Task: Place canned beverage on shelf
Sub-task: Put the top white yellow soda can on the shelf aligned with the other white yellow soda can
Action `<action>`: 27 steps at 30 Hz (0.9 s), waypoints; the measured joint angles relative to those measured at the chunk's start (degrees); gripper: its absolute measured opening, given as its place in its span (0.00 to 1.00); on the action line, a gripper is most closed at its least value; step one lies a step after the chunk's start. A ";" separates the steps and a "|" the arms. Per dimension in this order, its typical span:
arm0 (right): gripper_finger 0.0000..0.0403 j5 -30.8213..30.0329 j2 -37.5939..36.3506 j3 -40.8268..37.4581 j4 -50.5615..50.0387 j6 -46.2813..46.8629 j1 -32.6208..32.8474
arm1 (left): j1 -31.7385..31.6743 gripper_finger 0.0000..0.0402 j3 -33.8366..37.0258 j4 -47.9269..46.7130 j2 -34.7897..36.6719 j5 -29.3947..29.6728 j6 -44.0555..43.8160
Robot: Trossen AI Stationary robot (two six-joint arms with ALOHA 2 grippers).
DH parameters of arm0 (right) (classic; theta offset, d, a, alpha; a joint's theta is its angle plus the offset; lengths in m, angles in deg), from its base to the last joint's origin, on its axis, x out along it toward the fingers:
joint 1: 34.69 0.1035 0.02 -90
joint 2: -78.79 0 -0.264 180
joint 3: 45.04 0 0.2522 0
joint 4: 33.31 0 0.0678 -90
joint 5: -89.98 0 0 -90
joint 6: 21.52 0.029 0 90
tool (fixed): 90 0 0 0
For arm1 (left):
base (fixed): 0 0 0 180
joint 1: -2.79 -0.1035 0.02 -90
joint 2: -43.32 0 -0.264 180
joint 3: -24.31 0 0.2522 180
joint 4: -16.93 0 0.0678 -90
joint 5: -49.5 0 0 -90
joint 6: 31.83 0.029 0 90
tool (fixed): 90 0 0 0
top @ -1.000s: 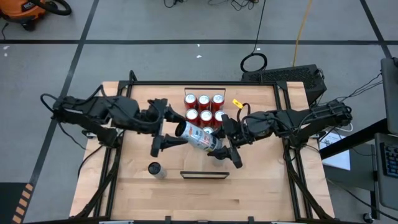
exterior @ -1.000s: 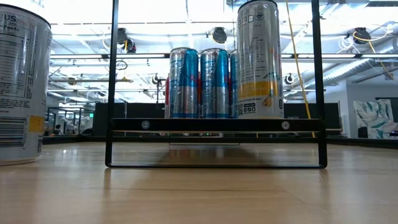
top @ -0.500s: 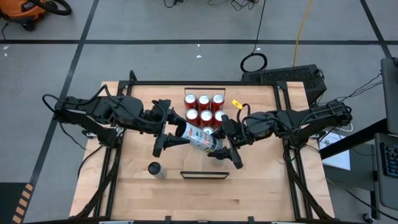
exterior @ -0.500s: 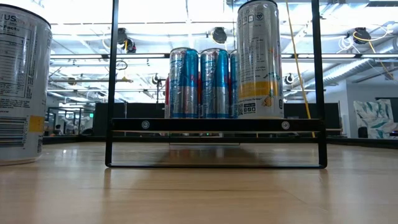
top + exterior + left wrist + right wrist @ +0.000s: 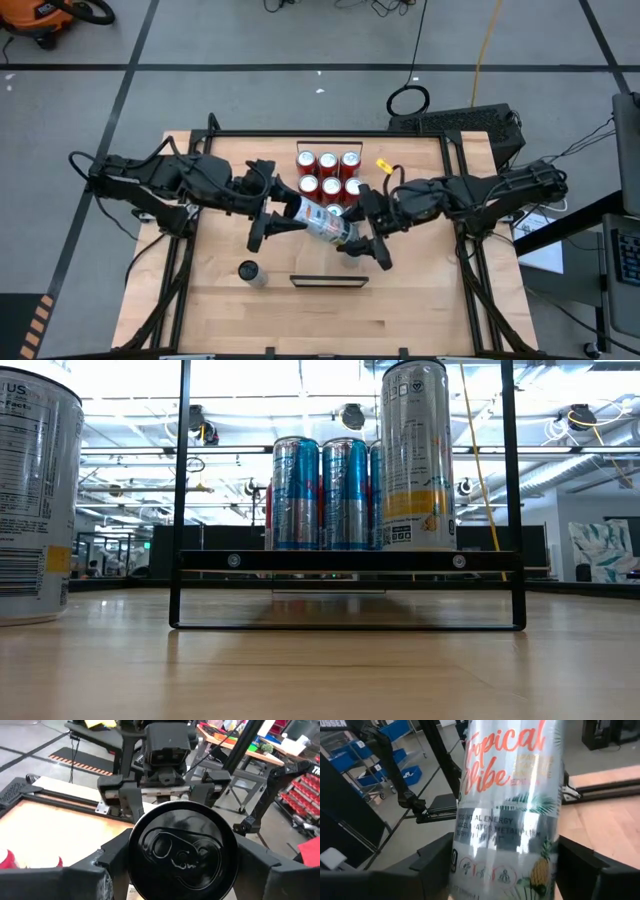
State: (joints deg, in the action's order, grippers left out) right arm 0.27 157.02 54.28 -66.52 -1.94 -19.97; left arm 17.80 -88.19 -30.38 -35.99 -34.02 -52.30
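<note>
A silver "Tropical Vibe" can (image 5: 318, 220) hangs in the air over the table's middle, lying nearly level, its black top (image 5: 182, 847) toward the left. My right gripper (image 5: 350, 230) is letting go of the can's bottom end. My left gripper (image 5: 278, 208) is closed on the can's top end, one finger on each side. The shelf (image 5: 328, 281) stands near the front edge. In the low view it is a dark board in a black frame (image 5: 320, 560), and a tall can (image 5: 415, 455) shows upright above its right part. My right gripper is letting go of the can's side walls near its bottom end (image 5: 507, 865). The fingers come level from the table's right and lie along the can. The can is lifted clear of the table, nearly level, its top pointing at my left gripper.
Several red-topped cans (image 5: 327, 175) stand in a block at the table's far middle, behind the held can. One more can (image 5: 250, 272) stands upright at the front left and shows large in the low view (image 5: 30, 490). Black rails edge the wooden tabletop (image 5: 430, 300).
My left gripper has closed around the can's top end. The can has kept still, and my right gripper has opened a little.
</note>
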 joint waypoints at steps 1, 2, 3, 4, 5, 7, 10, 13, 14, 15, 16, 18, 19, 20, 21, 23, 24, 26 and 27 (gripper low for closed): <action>0.69 0.20 -0.57 0.00 -0.92 0.76 0.03 | 0.02 0.62 0.00 -0.04 0.02 -0.01 -0.56; 0.70 0.73 -1.30 0.04 -2.09 1.43 0.03 | 0.20 0.62 0.00 -0.73 0.20 -0.23 -1.18; 0.71 1.03 -2.06 0.12 -3.54 2.17 0.14 | 0.50 0.62 0.02 -1.12 0.34 -0.23 -1.63; 0.71 1.06 -2.87 0.18 -5.20 2.87 0.35 | 0.68 0.62 0.02 -0.99 0.41 -0.44 -1.85; 0.71 1.13 -3.71 0.20 -7.29 3.44 0.58 | 1.00 0.62 0.02 -0.60 0.44 -0.54 -2.11; 0.71 1.17 -5.18 0.18 -11.72 4.01 1.12 | 1.77 0.62 0.02 -0.72 0.50 -0.81 -3.28; 0.71 1.19 -7.49 0.10 -17.93 5.98 1.81 | 2.95 0.62 0.00 -0.62 0.11 -0.47 -4.91; 0.70 -0.04 -9.89 0.09 -23.58 8.61 2.59 | 3.84 0.62 -0.04 -1.12 -1.29 -0.46 -6.26; 0.70 -1.17 -10.46 0.09 -25.45 9.37 2.97 | 3.97 0.62 -0.04 -1.98 -1.84 -0.41 -6.27; 0.70 -2.57 -11.06 0.09 -27.14 9.89 3.38 | 4.12 0.62 -0.03 -2.89 -2.41 -0.23 -6.37; 0.70 -4.15 -11.61 0.05 -28.85 10.43 3.88 | 4.21 0.62 -0.02 -3.62 -2.85 0.30 -7.05; 0.70 -7.29 -12.66 0.01 -31.46 11.37 4.80 | 4.26 0.62 -0.02 -4.74 -3.67 1.44 -9.26; 0.70 -8.83 -13.22 0.00 -32.49 11.72 5.24 | 4.24 0.62 -0.02 -5.31 -4.13 2.10 -9.83; 0.70 -10.27 -13.74 0.02 -33.52 12.13 5.71 | 4.23 0.62 -0.04 -5.85 -4.57 2.81 -10.15; 0.70 -11.73 -14.27 0.02 -34.40 12.53 6.17 | 4.20 0.62 -0.04 -6.58 -5.03 3.36 -10.21; 0.70 -14.46 -14.97 0.02 -35.81 13.22 7.07 | 4.24 0.62 -0.04 -8.48 -6.17 4.23 -10.31; 0.70 -15.53 -15.21 0.02 -36.67 13.60 7.46 | 4.26 0.62 -0.03 -9.28 -6.53 4.70 -10.32; 0.70 -17.15 -15.61 0.00 -37.91 14.12 8.01 | 4.31 0.62 -0.02 -10.46 -7.23 5.51 -10.09; 0.70 -17.78 -15.80 0.00 -38.30 14.28 8.18 | 4.31 0.62 -0.02 -10.89 -7.44 5.65 -9.44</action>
State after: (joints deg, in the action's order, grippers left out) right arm -17.51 141.22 54.28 -104.82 12.33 -11.79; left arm 22.10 -88.21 -41.27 -43.43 -28.37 -61.75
